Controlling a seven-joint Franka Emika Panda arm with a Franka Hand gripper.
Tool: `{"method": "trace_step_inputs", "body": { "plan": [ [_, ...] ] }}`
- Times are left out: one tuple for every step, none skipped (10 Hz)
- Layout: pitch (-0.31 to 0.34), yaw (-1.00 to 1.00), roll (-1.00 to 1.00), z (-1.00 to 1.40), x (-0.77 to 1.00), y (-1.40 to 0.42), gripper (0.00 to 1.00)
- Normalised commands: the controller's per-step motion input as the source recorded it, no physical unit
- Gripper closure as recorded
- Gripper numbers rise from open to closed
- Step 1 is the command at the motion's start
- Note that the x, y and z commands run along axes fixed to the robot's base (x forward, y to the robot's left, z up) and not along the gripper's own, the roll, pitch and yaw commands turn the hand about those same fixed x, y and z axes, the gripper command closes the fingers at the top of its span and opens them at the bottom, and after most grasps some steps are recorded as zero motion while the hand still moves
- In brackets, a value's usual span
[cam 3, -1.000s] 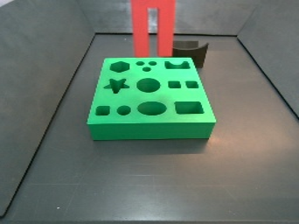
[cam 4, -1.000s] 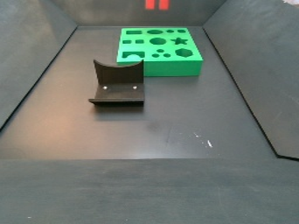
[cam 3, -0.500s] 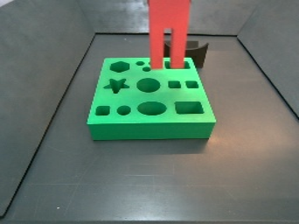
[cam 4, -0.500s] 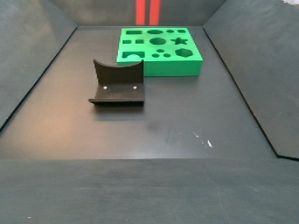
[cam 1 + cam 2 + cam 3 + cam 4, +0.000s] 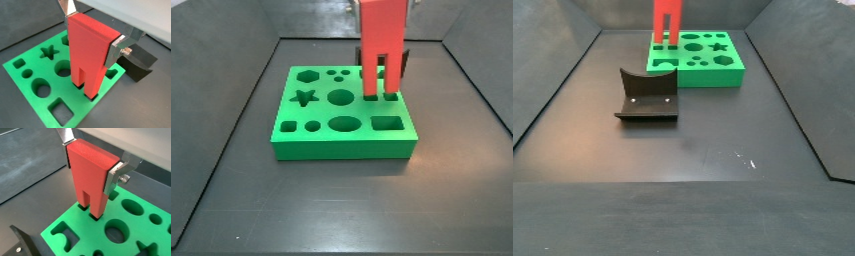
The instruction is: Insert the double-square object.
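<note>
Moved: tall bright-red plastic double-square object now over green holed block's paired square holes | claw clenched on its upper slab | rigid, light, slick-sided; hold high.

So the pincer is pointing straight down, seen up close in both wrist views. Its two flat silver fingers are clamped on the top slab of the red double-square object, one on each narrow side. One finger is easy to see, a silver plate with a bolt head on it, pressed flat against the red side. The opposite finger only pokes out as a thin silver edge behind the top corner. In a side view the pincer is cut off by the frame edge, so just the red piece hangs upright from it toward the far side.
</note>
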Motion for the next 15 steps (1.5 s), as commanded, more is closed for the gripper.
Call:
{"method": "trace_step_inputs", "body": {
  "plan": [
    [0.0,0.32,0.24,-0.27,0.36,0.02,1.0],
    [-0.11,0.12,0.05,-0.32,0.0,-0.02,1.0],
    [-0.113,0.06,0.05,-0.29,-0.03,-0.06,1.0],
    [-0.089,0.02,0.06,-0.22,-0.15,-0.05,1.0],
    [-0.063,0.0,0.05,-0.21,-0.27,-0.01,1.0],
    [-0.06,0.0,0.06,-0.17,-0.37,0.0,1.0],
    [-0.053,0.0,0.04,-0.17,-0.29,0.0,1.0],
    [-0.007,-0.01,0.06,-0.17,-0.01,-0.05,1.0],
    [0.0,-0.08,0.07,-0.32,0.21,-0.12,1.0],
    [0.01,-0.1,0.11,-0.43,0.4,-0.15,1.0],
    [0.04,-0.12,0.14,-0.54,0.5,-0.16,1.0],
    [0.06,-0.11,0.08,-0.55,0.38,-0.11,1.0],
    [0.076,-0.12,0.07,-0.13,0.2,-0.03,1.0],
    [0.107,-0.03,0.0,-0.12,0.16,0.0,1.0],
    [0.229,-0.01,0.06,-0.28,0.09,-0.06,1.0]
  ]
}}
